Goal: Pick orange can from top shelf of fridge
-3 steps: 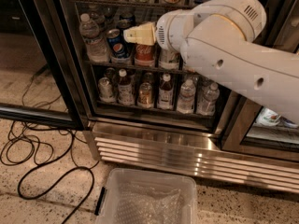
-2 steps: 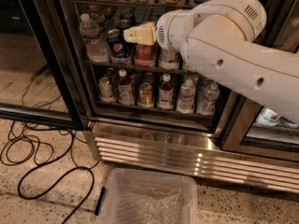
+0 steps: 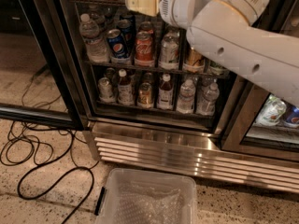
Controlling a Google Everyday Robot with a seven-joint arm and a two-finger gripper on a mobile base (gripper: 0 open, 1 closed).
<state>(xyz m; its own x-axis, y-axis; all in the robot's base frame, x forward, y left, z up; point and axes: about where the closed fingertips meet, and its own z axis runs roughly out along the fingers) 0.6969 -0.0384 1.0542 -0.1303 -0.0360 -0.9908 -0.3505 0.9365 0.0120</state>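
Pointing left, the hand [image 3: 134, 3] hovers by the top shelf [image 3: 93, 0].

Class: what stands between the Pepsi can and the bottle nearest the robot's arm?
The red cola can, in the camera view; the gripper is higher up.

You get warm, rather dim light. The fridge [image 3: 70, 78] is dim inside, and glare streaks its steel base [image 3: 187, 153] toward 6 o'clock. The gripper [image 3: 140, 3] at 12 o'clock catches bright light; the corner at 10 o'clock lies dark.
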